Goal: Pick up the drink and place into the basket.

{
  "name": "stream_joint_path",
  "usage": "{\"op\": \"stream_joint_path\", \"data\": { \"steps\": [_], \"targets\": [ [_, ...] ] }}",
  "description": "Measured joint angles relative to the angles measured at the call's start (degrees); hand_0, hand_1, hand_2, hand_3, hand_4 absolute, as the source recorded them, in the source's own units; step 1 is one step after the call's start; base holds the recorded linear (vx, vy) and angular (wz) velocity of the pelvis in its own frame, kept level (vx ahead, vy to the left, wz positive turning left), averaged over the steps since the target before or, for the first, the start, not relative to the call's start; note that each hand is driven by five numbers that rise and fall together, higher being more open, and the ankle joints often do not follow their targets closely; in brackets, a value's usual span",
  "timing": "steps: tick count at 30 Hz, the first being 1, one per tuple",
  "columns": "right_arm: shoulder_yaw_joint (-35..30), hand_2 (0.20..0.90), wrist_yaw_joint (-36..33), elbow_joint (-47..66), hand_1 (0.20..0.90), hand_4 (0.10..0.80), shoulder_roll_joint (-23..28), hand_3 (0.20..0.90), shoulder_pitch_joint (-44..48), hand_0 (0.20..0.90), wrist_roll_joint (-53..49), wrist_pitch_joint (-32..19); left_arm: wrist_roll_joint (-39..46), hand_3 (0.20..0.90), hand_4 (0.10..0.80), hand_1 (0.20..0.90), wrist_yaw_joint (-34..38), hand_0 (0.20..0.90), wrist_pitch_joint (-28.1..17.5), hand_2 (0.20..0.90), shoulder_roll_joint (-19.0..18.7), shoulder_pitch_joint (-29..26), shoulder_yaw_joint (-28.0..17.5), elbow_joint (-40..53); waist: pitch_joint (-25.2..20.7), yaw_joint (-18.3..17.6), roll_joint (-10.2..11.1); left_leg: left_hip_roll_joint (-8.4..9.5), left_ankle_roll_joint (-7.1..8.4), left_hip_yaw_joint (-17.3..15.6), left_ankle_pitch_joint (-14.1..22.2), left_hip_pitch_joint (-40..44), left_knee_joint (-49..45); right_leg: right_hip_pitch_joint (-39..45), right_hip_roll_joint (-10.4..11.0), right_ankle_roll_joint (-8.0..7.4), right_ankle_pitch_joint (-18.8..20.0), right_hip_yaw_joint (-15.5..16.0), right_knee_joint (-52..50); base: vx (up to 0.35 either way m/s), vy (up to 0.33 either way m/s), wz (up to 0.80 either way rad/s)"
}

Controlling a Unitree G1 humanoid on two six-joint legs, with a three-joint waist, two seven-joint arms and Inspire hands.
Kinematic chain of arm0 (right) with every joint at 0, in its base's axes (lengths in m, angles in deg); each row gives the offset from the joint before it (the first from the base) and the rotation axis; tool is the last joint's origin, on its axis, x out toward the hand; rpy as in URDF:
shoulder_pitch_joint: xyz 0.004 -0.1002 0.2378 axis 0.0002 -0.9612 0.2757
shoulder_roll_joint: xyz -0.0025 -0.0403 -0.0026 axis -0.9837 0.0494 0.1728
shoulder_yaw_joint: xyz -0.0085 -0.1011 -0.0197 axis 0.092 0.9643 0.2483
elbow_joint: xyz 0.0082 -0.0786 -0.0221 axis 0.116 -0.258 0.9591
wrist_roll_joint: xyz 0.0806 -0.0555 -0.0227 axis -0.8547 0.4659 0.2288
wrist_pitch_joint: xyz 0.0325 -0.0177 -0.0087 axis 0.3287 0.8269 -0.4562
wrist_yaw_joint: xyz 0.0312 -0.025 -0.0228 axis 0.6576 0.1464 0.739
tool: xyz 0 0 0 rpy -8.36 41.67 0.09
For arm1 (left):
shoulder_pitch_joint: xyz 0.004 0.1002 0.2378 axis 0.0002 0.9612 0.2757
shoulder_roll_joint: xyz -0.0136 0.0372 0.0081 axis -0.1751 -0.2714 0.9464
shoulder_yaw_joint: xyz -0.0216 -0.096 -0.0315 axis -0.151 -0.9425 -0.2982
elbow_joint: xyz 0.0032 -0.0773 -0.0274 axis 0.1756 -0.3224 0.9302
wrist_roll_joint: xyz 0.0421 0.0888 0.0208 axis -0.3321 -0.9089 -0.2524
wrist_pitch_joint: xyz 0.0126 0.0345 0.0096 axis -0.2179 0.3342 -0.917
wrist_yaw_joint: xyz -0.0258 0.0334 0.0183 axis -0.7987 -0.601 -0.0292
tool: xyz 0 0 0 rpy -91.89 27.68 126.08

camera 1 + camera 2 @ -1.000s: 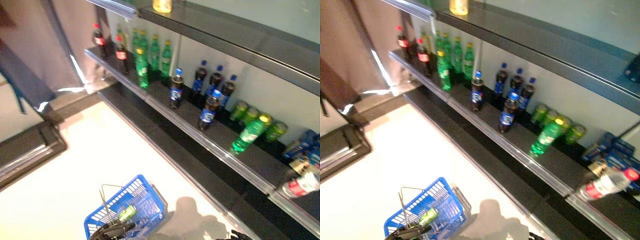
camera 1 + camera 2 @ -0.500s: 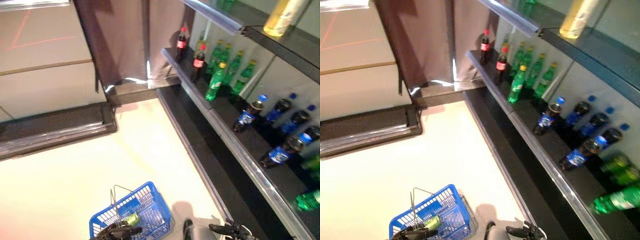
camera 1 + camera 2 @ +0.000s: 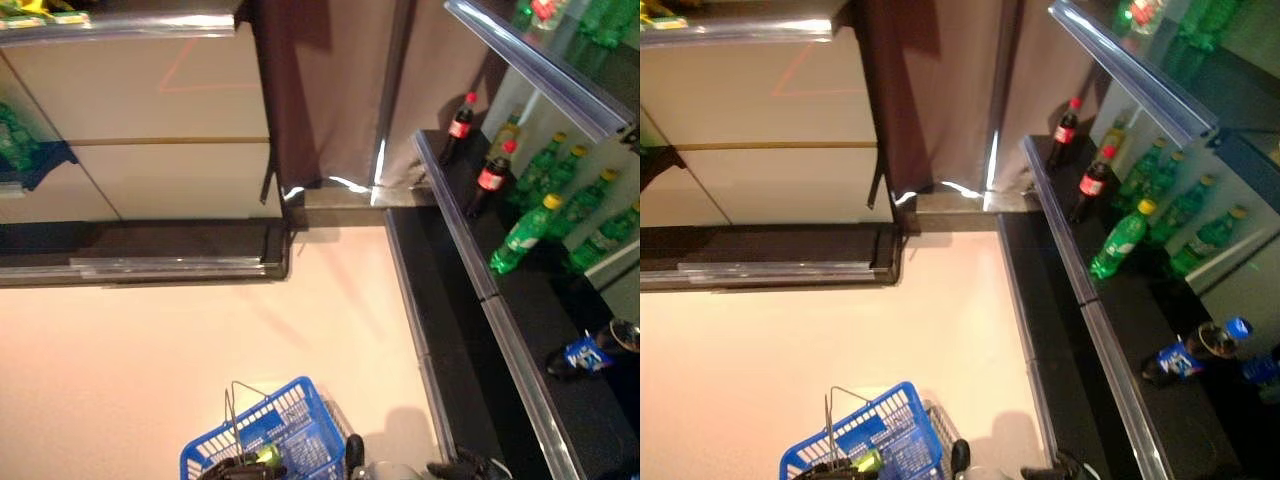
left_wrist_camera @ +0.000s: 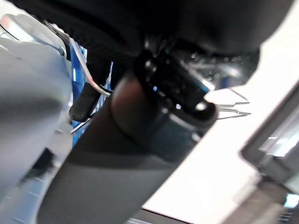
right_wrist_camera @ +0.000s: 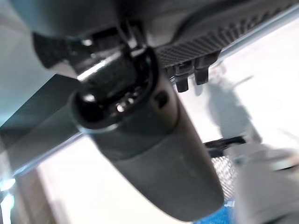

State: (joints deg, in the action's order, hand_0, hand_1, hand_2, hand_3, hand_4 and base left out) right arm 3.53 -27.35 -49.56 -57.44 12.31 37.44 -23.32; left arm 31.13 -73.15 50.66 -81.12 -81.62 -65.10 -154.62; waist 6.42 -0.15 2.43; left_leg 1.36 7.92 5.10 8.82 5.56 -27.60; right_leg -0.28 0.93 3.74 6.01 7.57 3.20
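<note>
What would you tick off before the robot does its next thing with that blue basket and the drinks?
1. Blue basket held by the left robot hand: ok, carried by its wire handle.
2. Drink in the basket: ok, a green can lies inside.
3. Right robot hand free: ok, it is open and empty.
4. More drinks within sight: ok, green soda bottle stands on the shelf.
5. Floor ahead free of obstacles: ok.
</note>
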Motion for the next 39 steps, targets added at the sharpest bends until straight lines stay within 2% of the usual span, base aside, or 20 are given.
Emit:
{"op": "stream_joint_path", "data": {
  "steps": [1, 3, 5, 6, 7, 9, 10, 12, 13, 14, 16, 20, 27, 29, 32, 34, 35, 36, 38, 39],
  "targets": [
    [0.0, 0.9, 0.0, 0.0, 0.9, 0.8, 0.1, 0.9, 0.1, 0.9, -0.2, 0.0, 0.0, 0.2, 0.1, 0.3, -0.1, 0.3, -0.3, 0.3, 0.3, -0.5, -0.4, 0.4, -0.1, 0.4, -0.1, -0.46, 1.27, -0.4, -0.3, -2.3, -3.8, 0.6, 0.3, 0.52, -0.1, 0.4, 0.5, 0.102, -0.02, 0.36],
    [0.1, 0.9, -0.1, -0.2, 0.9, 0.8, 0.3, 0.9, 0.2, 0.9, -0.6, 0.1, 0.0, 0.2, 0.1, 0.3, -0.2, 0.3, -0.6, 0.3, 0.7, -2.1, -0.5, 1.7, 0.3, 0.0, -0.4, -2.32, 0.66, -4.9, -0.4, -7.1, -3.6, 1.5, 1.1, 0.52, -0.4, 2.8, 1.9, 0.154, 0.036, 0.55],
    [0.4, 0.9, -0.2, -1.5, 0.9, 0.8, 0.4, 0.9, 1.1, 0.9, -0.7, 0.2, 0.0, 0.2, 0.1, 0.3, -0.5, 0.3, -1.1, 0.3, 1.4, -2.9, -0.7, 2.5, 1.8, 0.2, -0.9, -2.76, -0.54, -8.0, -1.1, -7.5, 8.1, 2.6, 1.6, -0.22, -1.3, 2.8, 2.0, 0.306, 0.106, 0.16],
    [0.4, 0.9, -0.2, -1.7, 0.9, 0.8, 0.4, 0.9, 1.0, 0.9, -0.7, 0.3, 0.0, 0.2, 0.1, 0.3, -0.8, 0.3, -1.1, 0.3, 1.6, -2.9, -0.7, 2.5, 2.0, 0.0, -1.4, -2.82, -2.25, -8.6, -2.5, -7.3, 15.0, 3.0, 1.7, -0.67, -1.7, 2.8, 2.0, 0.287, 0.092, -0.07],
    [0.4, 0.9, -0.2, -1.9, 0.9, 0.8, 0.5, 0.9, 1.1, 0.9, -0.6, 0.3, 0.0, 0.2, 0.1, 0.3, -1.2, 0.3, -1.1, 0.3, 1.8, -2.9, -0.7, 2.5, 2.3, 0.1, -1.7, -3.0, -2.99, -9.6, -3.6, -7.4, 20.4, 3.3, 1.7, -0.94, -1.9, 2.3, 2.1, 0.331, 0.092, -0.18],
    [0.4, 0.9, -0.5, -2.6, 0.9, 0.8, 0.5, 0.9, 1.3, 0.9, -0.6, 0.4, 0.0, 0.2, 0.1, 0.3, -1.2, 0.3, -1.3, 0.3, 2.2, -3.1, -0.7, 2.5, 3.5, 0.1, -2.6, -3.68, -1.67, -11.5, -7.4, -8.2, 27.0, 4.5, 1.7, -1.82, -2.5, 1.2, 2.1, 0.319, 0.088, -0.24],
    [0.4, 0.9, -0.7, -2.7, 0.9, 0.8, 0.9, 0.9, 0.4, 0.9, -0.6, 0.6, -0.1, 0.2, 0.1, 0.3, -1.5, 0.3, -1.6, 0.3, 2.7, -3.4, -0.6, 2.6, 3.7, 0.0, -3.9, -4.85, -0.68, -12.6, -8.5, -9.7, 26.8, 5.4, 1.2, -2.82, -3.1, 1.0, 2.1, 0.278, 0.097, -0.27],
    [0.9, 0.9, -0.9, -2.9, 0.9, 0.8, 1.5, 0.9, -1.5, 0.9, -0.6, 0.6, -0.1, 0.2, 0.1, 0.3, -1.4, 0.3, -1.5, 0.3, 3.3, -2.6, -1.0, 2.4, 3.1, 0.9, -5.8, -5.46, -2.21, -14.4, -10.5, -9.9, 25.1, 5.8, -0.6, -5.49, -5.0, -3.2, 0.2, 0.308, 0.111, -0.47],
    [1.2, 0.9, -0.8, -2.8, 0.9, 0.8, 1.2, 0.9, -2.3, 0.9, -0.5, 0.6, -0.1, 0.2, 0.1, 0.3, -1.4, 0.3, -1.4, 0.3, 2.8, -2.3, -1.0, 2.7, 3.1, 1.0, -5.5, -4.99, -2.51, -14.7, -10.9, -9.2, 25.5, 5.7, -1.6, -5.26, -7.0, -3.5, -2.3, 0.317, 0.11, -0.41],
    [1.4, 0.9, -0.7, -2.8, 0.9, 0.8, 1.0, 0.9, -3.0, 0.9, -0.5, 0.6, -0.1, 0.2, 0.1, 0.3, -1.4, 0.3, -1.4, 0.3, 2.4, -1.8, -1.0, 3.0, 2.9, 1.0, -4.2, -3.99, -2.35, -14.2, -12.2, -8.5, 25.9, 7.0, -1.7, -3.39, -8.1, -4.0, -1.3, 0.351, 0.115, -0.15],
    [1.4, 0.9, -0.7, -5.0, 0.9, 0.8, 0.9, 0.9, -3.3, 0.9, -0.4, 0.6, -0.1, 0.2, 0.1, 0.3, -1.4, 0.3, -1.4, 0.3, 2.3, -1.4, -1.3, 2.6, 3.4, 0.9, -3.3, -2.32, -4.71, -13.8, -12.3, -6.9, 26.2, 9.1, 0.0, -4.18, -7.7, -4.9, 1.1, 0.456, 0.145, -0.02],
    [1.2, 0.9, -0.6, -6.0, 0.9, 0.8, 0.6, 0.9, -2.9, 0.9, 0.9, 0.1, -0.2, 0.2, 0.1, 0.3, -1.2, 0.3, -1.1, 0.3, 1.2, -1.1, -3.3, 2.3, 4.3, 3.1, -1.3, -1.47, -8.67, -14.0, -9.9, -4.9, 25.6, 10.6, 0.7, -4.82, -8.7, -6.3, 1.6, 0.343, 0.119, -0.17],
    [0.8, 0.9, 0.2, -3.9, 0.9, 0.8, 0.0, 0.9, -1.7, 0.9, 1.8, -1.6, -0.1, 0.2, 0.1, 0.3, -0.9, 0.3, 0.1, 0.3, -1.0, 0.2, -2.9, 2.4, 3.6, 3.9, 0.8, -0.23, -9.63, -14.0, -9.3, -0.7, 29.9, 10.0, 1.0, -6.56, -11.7, -6.6, -3.8, 0.243, 0.118, -0.08],
    [0.8, 0.9, 0.2, -3.0, 0.9, 0.8, -0.4, 0.9, -0.7, 0.9, 1.8, -1.6, -0.1, 0.2, 0.1, 0.3, -0.7, 0.3, 0.6, 0.3, -1.5, 0.2, -2.8, 2.4, 3.5, 3.7, 0.1, -1.98, -10.07, -14.2, -10.0, -0.6, 31.0, 5.1, 0.2, -8.35, -12.8, -6.6, -12.5, 0.138, 0.132, -0.06],
    [0.8, 0.9, 0.5, -2.2, 0.9, 0.8, -1.6, 0.9, -0.4, 0.9, 1.8, -1.5, -0.1, 0.2, 0.1, 0.3, -0.5, 0.3, 1.3, 0.3, -2.8, 0.2, -1.8, 2.4, 3.5, 3.3, 0.3, -2.46, -10.65, -14.5, -9.9, 0.4, 32.1, -0.8, -0.3, -9.05, -12.7, -6.4, -24.5, 0.103, 0.09, -0.07],
    [0.8, 0.9, 0.6, -2.1, 0.9, 0.8, -2.2, 0.9, -0.6, 0.9, 1.8, -1.2, -0.2, 0.2, 0.1, 0.3, 0.2, 0.3, 1.7, 0.3, -3.6, 0.5, -0.3, 2.4, 3.7, 3.1, 0.1, -2.48, -11.73, -15.6, -9.4, 1.8, 32.4, -5.5, 0.6, -11.69, -11.7, -6.1, -34.8, 0.123, 0.04, -0.16],
    [0.8, 0.9, 0.6, -1.9, 0.9, 0.8, -2.3, 0.9, -1.1, 0.9, 1.9, -1.1, -0.3, 0.2, 0.1, 0.3, 0.3, 0.3, 1.8, 0.3, -3.7, 0.6, 0.0, 2.4, 3.6, 2.9, 0.2, -1.98, -12.29, -15.9, -9.1, 2.2, 32.4, -7.1, 2.2, -11.76, -12.3, -4.7, -38.1, 0.187, -0.015, -0.11],
    [0.8, 0.9, 0.6, -1.6, 0.9, 0.8, -2.4, 0.9, -1.9, 0.9, 1.8, -1.0, -0.3, 0.2, 0.1, 0.3, 0.3, 0.3, 1.8, 0.3, -3.8, 0.7, 0.6, 2.4, 3.5, 2.9, 0.1, -1.61, -13.06, -16.0, -8.5, 2.7, 32.4, -8.0, 3.9, -11.97, -12.5, -3.8, -38.4, 0.251, -0.087, -0.05],
    [-0.5, 0.9, 0.5, -0.9, 0.9, 0.8, -1.9, 0.9, -3.3, 0.9, 1.7, -0.9, -0.3, 0.2, 0.1, 0.3, 0.3, 0.3, 1.8, 0.3, -3.5, 0.9, 1.1, 2.4, 3.4, 2.0, 0.3, -0.44, -12.84, -15.9, -7.9, 2.9, 32.4, -8.3, 7.6, -12.25, -12.5, -1.6, -31.4, 0.268, -0.119, -0.09],
    [-0.6, 0.9, 0.5, -1.0, 0.9, 0.8, -1.9, 0.9, -3.4, 0.9, 1.7, -0.9, -0.3, 0.2, 0.1, 0.3, 0.3, 0.3, 1.9, 0.3, -3.5, 1.0, 1.2, 2.4, 3.4, 1.1, 0.3, -0.01, -13.01, -15.8, -7.8, 2.8, 32.5, -8.3, 8.0, -12.27, -12.2, -1.5, -26.2, 0.242, -0.093, -0.02]
  ]
}}
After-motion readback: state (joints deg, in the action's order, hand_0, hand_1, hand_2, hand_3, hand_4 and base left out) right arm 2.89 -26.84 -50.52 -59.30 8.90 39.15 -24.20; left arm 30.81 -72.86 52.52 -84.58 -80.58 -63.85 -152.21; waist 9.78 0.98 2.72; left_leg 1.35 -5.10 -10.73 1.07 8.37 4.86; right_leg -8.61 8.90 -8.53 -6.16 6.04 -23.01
